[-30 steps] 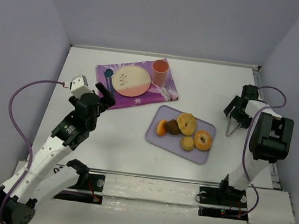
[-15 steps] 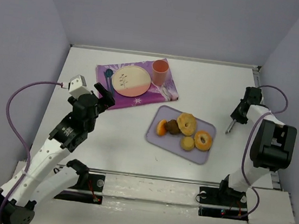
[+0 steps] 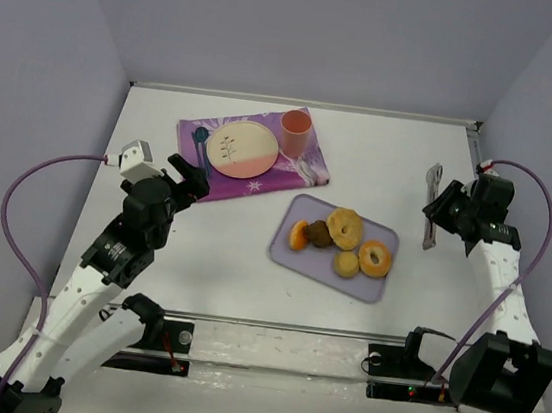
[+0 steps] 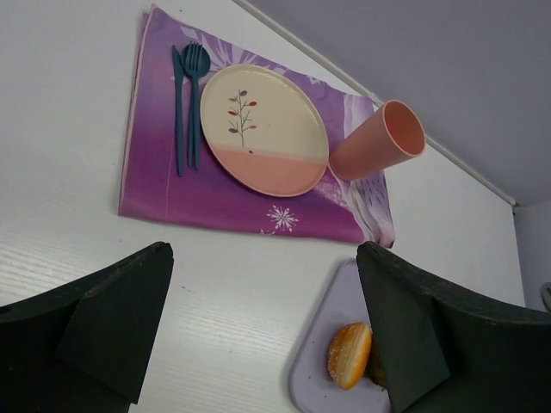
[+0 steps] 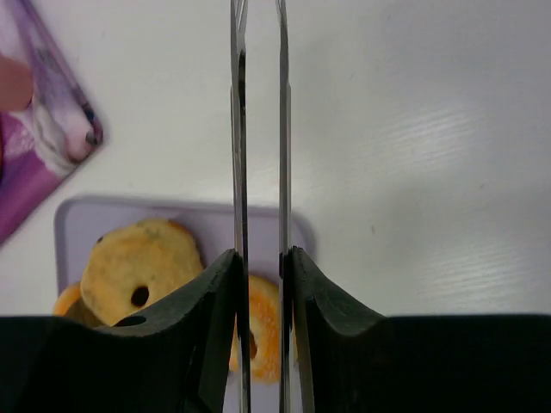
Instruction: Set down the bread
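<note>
The bread point(image 3: 343, 227), a golden-tan ring with a small hole, lies on the lilac tray point(image 3: 377, 285) and shows in the right wrist view too point(image 5: 138, 267). My right gripper point(image 3: 448, 214) is right of the tray, shut on a pair of metal tongs point(image 3: 432, 200). The two thin blades of the tongs point(image 5: 238, 129) run straight out between the fingers point(image 5: 207, 301). My left gripper point(image 3: 190, 170) hovers open over the table by the placemat. Its jaws point(image 4: 263, 258) hold nothing.
On the tray with the bread are an orange-glazed donut point(image 3: 375, 258), a small bun point(image 3: 348, 264), a dark piece point(image 3: 321, 234) and an orange piece point(image 3: 299, 235). The purple placemat point(image 3: 259, 184) carries a plate point(image 3: 242, 148), a cup point(image 3: 296, 128) and blue cutlery point(image 4: 185, 95).
My right gripper has shut on the tongs and lifted them off the table, and the arm has swung out to the right. The left arm has hardly moved.
</note>
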`<action>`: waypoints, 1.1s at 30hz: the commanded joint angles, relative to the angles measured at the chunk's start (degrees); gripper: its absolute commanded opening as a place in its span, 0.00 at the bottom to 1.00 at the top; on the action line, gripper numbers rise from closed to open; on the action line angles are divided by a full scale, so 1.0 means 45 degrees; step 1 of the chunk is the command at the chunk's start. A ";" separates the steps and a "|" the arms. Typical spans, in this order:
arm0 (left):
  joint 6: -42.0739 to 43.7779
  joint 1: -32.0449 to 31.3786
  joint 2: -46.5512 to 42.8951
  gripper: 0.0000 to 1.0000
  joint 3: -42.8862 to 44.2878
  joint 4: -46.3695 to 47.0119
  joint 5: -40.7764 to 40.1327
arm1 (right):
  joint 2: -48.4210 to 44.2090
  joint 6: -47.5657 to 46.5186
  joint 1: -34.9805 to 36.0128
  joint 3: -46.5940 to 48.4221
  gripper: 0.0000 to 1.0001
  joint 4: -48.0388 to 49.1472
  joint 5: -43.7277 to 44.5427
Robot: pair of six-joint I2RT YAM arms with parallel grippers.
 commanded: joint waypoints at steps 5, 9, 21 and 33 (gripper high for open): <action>-0.0058 0.0063 -0.0114 0.99 -0.0025 0.0596 0.0083 | -0.2983 0.0142 -0.0093 -0.0580 0.39 -0.2605 -0.4625; -0.0058 0.0063 -0.0134 0.99 -0.0064 0.0557 0.0044 | -0.3298 0.0219 -0.0093 -0.0618 0.43 -0.3425 -0.5312; 0.0001 0.0063 -0.0056 0.99 -0.0084 0.0693 0.0083 | -0.3064 0.0024 0.0532 -0.1067 0.60 -0.3954 -0.5526; 0.0040 0.0082 0.0042 0.99 -0.0045 0.0635 0.0219 | -0.3318 0.0141 0.0805 -0.2706 0.62 -0.3682 -0.5800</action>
